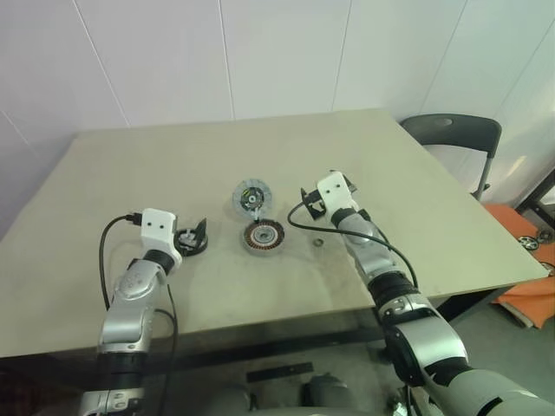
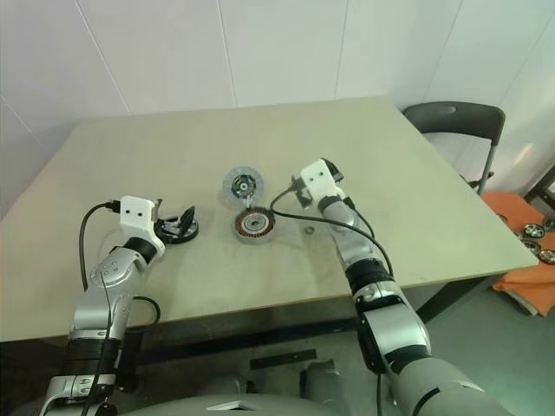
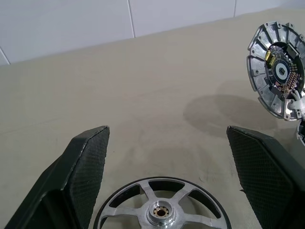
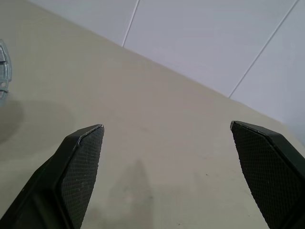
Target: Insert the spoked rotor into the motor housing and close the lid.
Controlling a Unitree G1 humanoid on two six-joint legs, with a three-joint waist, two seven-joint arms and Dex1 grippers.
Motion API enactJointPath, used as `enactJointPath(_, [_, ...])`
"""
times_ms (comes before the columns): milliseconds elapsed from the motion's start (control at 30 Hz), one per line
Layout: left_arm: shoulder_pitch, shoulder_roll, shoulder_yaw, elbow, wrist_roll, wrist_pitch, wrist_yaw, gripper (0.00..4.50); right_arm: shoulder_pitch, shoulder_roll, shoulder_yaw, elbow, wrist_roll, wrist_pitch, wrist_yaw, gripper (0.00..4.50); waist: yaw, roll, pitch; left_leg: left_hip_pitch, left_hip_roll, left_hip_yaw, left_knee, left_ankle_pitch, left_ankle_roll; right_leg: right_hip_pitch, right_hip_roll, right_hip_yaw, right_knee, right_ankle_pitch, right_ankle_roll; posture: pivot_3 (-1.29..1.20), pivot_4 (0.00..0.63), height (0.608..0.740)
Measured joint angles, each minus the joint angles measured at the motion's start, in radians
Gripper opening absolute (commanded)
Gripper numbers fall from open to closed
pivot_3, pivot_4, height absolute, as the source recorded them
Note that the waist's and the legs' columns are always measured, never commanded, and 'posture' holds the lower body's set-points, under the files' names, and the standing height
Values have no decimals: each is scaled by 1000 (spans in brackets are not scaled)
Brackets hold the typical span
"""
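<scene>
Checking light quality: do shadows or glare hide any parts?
Left eye view: even light, motor housing and spoked rotor plain to see, no glare. Left wrist view: soft shadow on the table beside the spoked rotor. Right wrist view: faint shadows on the table.

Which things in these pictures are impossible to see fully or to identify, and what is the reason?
- Small object on the table near the motor housing: too small in the head views to identify.
- Black-rimmed wheel: cut off by the left wrist view's edge.
- Spoked rotor: also cut by that view's edge.
- Chair: partly hidden behind the table, head views.
</scene>
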Motion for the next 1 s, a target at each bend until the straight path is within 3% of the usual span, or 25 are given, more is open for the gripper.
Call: enactJointPath(1000, [-4, -8, 12, -1, -1, -1, 23, 4184, -12, 0, -1, 21, 0, -6, 0, 4439, 0, 0, 0, 0, 0, 0, 0, 0, 0, 0, 0, 0, 0, 0, 0, 0, 0, 740])
